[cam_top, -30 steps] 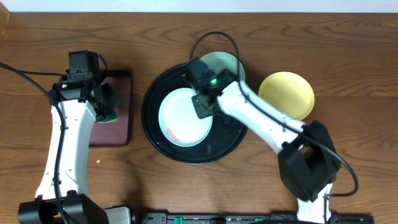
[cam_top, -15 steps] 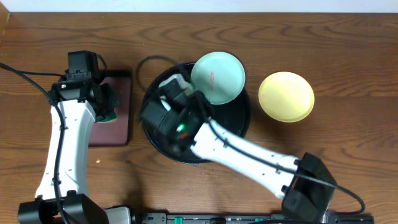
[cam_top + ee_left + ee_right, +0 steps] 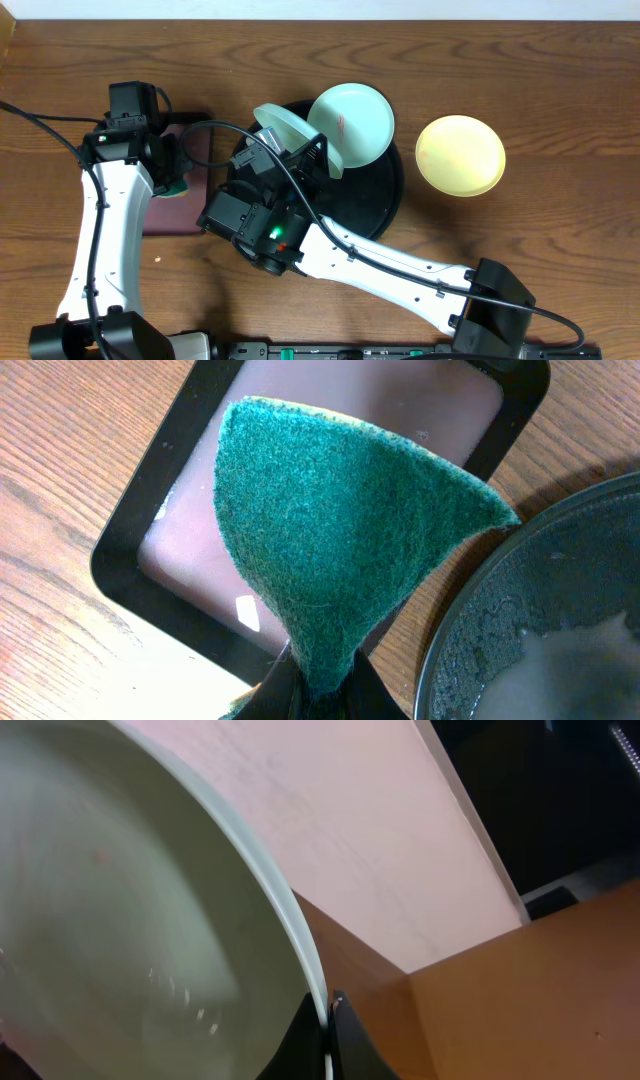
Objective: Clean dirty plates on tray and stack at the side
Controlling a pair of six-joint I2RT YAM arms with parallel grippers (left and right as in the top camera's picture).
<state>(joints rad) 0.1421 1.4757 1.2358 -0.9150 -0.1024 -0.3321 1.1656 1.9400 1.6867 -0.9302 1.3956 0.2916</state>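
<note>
At the tray's [image 3: 378, 198] 11 o'clock, right jaws pinch a mint plate [image 3: 295, 130] by its rim, newly lifted and tilted; left jaws pinch the sponge [image 3: 330, 530], and lowering the plate back down appears next.

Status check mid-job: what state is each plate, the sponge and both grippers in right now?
Lifted mint plate: held tilted by right gripper.
Second mint plate: lying on black tray, red smear.
Yellow plate: on table, off tray.
Sponge: pinched in left gripper.
</note>
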